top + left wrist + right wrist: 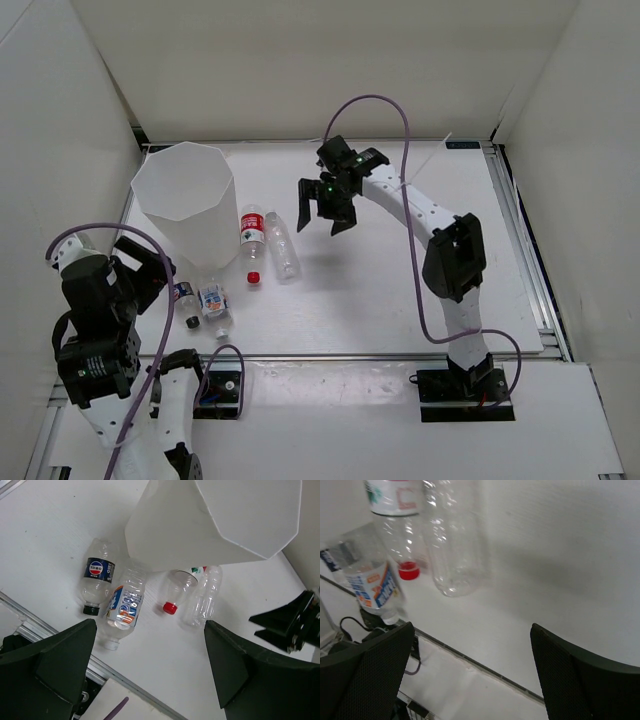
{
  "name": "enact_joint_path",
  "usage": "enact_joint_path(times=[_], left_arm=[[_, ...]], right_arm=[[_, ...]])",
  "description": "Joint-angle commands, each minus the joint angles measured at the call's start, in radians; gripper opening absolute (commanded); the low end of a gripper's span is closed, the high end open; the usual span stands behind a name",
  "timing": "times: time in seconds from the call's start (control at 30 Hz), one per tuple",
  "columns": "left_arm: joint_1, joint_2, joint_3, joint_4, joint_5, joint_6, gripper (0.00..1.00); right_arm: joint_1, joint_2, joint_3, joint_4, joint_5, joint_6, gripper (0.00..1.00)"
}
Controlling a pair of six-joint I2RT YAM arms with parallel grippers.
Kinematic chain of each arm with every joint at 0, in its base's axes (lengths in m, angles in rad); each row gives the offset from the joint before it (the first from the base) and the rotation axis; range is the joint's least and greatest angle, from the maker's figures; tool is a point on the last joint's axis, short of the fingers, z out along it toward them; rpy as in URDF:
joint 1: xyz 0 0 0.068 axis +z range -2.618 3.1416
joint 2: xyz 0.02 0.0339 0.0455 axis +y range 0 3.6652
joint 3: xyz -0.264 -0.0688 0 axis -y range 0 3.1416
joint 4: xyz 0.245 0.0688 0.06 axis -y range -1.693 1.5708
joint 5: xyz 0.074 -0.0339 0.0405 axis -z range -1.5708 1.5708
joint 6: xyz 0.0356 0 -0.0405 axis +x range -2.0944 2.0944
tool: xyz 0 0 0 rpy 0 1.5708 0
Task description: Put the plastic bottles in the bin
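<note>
So, your left pincer [150, 670] hung wide open and empty over the near edge of the table [400, 300]. Just ahead of it lay two short bottles side by side, the dark-labelled bottle [98, 580] off its left finger and the blue-and-white bottle [125, 605] more nearly between the fingers. Farther ahead, the red-labelled bottle [251, 230] and the plain bottle [284, 250] lay together at the foot of the upright bin [195, 235]. Your right pincer [323, 218], equally wide and empty, hovered with the plain bottle near on its left. All four bottles lay outside the bin, so I judge you were at the first reach. Next, lower one pincer squarely across a bottle's body before closing.
</note>
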Motion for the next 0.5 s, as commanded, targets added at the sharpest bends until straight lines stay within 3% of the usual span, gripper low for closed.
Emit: enact_joint_path(times=[0.0,0.47], left_arm=[[-0.006,0.012,0.039,-0.043,0.034,0.05,1.0],[-0.006,-0.011,0.097,-0.083,0.089,0.05,1.0]], right_arm=[[0.0,0.07,0.129,0.032,-0.116,-0.016,1.0],[0.041,0.264,0.189,0.164,-0.263,0.047,1.0]])
